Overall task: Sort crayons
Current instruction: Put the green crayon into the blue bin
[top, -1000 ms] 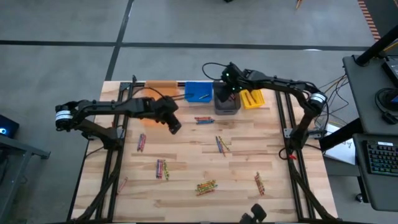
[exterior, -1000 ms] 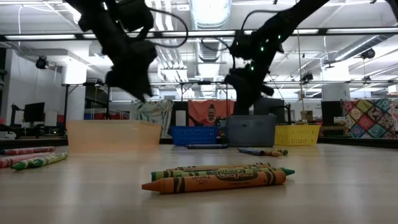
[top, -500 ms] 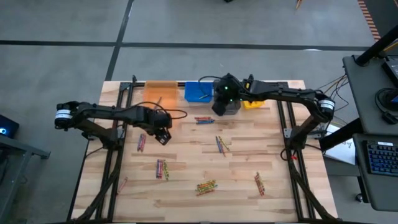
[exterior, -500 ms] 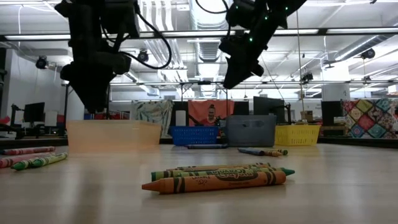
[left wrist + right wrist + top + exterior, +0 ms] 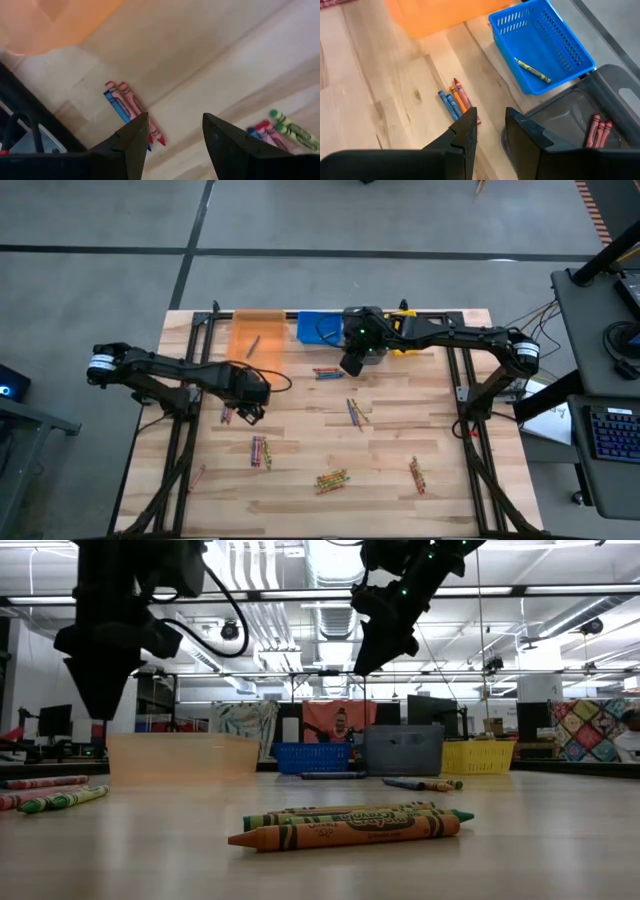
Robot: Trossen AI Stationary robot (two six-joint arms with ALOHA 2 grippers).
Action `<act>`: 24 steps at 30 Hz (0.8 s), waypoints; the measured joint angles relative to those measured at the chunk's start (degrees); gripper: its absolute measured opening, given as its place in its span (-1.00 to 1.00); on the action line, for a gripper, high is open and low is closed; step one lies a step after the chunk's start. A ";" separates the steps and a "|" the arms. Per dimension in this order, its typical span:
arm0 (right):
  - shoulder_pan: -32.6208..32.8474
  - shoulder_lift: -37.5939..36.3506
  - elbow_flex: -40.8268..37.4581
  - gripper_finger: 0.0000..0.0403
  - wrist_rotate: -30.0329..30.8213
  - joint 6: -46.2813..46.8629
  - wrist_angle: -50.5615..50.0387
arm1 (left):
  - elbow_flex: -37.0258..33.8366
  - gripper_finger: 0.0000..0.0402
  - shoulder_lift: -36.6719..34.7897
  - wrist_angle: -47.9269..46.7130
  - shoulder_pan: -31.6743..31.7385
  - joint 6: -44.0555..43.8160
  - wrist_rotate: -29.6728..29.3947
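Crayons (image 5: 131, 108) near desk's left edge: light, stiff, brittle, roll-prone; grip mid-length. My left end effector (image 5: 172, 131) open, empty.

I can't see most of the grey bin (image 5: 372, 356) under the right arm; the yellow bin (image 5: 408, 348) is half hidden.

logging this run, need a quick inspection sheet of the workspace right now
surface: wooden table, bare between crayon groups.
job's things: crayons lie in several clusters; orange bin, blue bin, grey bin and yellow bin stand along the far edge.
clutter: nothing seen.
grippers: left gripper open, empty, above a cluster; right gripper open, empty, near the grey bin.
cables: black cable loops over the blue bin.
surroundings: desk with keyboard; person in the background.
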 joint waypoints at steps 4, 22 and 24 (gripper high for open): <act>0.05 0.00 -0.73 -0.54 0.00 -1.44 0.17 | -1.18 -0.16 0.00 -0.42 -2.55 -0.27 0.00; 2.65 0.07 -8.37 -0.62 -2.13 -4.28 4.05 | -1.18 -0.16 0.00 0.87 -8.22 9.66 -6.34; 2.77 0.07 -8.35 -0.63 -2.64 -1.49 3.98 | 0.78 -0.16 0.00 1.61 -8.22 12.37 -8.73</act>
